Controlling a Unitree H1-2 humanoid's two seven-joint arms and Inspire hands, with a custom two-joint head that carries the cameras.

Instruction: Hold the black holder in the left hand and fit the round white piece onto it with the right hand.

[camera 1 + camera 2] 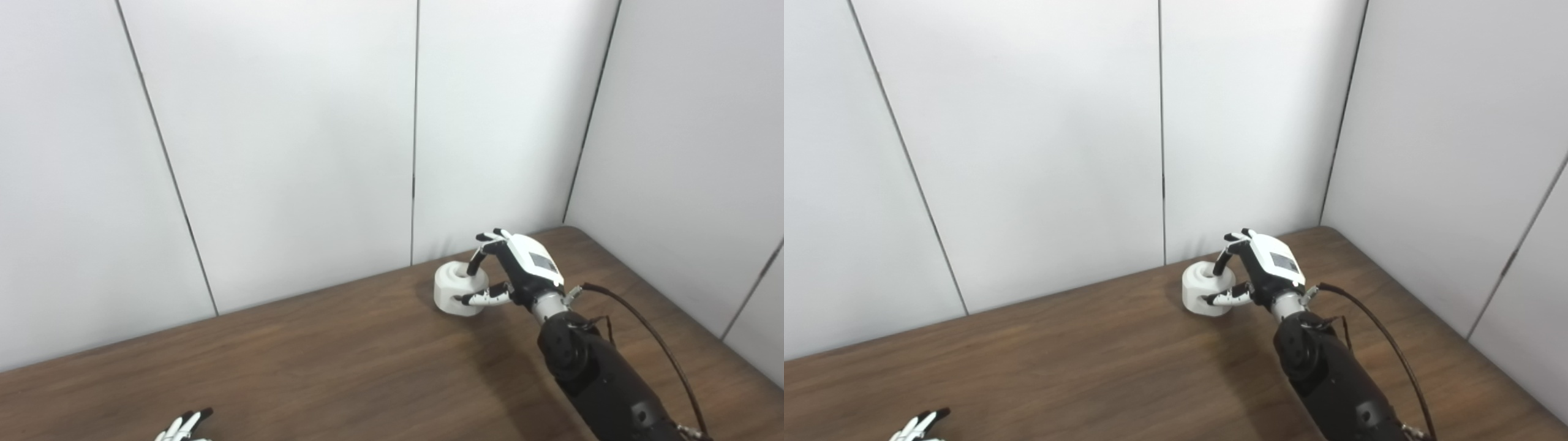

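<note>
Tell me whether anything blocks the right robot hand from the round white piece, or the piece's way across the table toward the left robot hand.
Nothing visible does. The right robot hand is already at the round white piece, fingers around it. The table toward the left robot hand is bare; no black holder shows.

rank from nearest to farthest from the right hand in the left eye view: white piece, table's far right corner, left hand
1. Round white piece: in the right hand's fingers, on its left.
2. Table's far right corner: just behind the hand.
3. Left hand: bottom edge, far left.
</note>
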